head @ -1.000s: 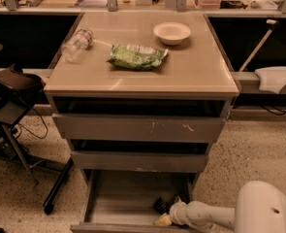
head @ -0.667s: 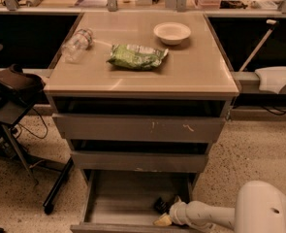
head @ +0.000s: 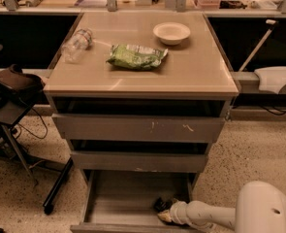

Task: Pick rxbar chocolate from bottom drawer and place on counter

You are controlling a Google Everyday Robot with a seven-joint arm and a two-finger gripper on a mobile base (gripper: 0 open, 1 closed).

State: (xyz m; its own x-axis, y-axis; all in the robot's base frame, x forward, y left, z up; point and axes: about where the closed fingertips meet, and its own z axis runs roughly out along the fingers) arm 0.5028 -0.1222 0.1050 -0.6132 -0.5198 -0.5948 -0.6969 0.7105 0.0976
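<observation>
I see one drawer cabinet (head: 60, 111) with three drawers, and only the bottom drawer (head: 118, 203) is pulled out. My arm (head: 206, 214) reaches in from the cabinet's right side, and the gripper (head: 165, 214) sits low in that drawer's front right corner. One small dark shape (head: 160, 203), which I take for the chocolate bar, lies right at the gripper's tip and seems to touch it. I cannot tell whether the gripper is clenched on it or released. On the counter (head: 196, 69), the cabinet's top, I count one green bag (head: 135, 56) near the middle, one bowl (head: 171, 32) toward the back and one bottle (head: 77, 44) lying on its side at the left edge.
</observation>
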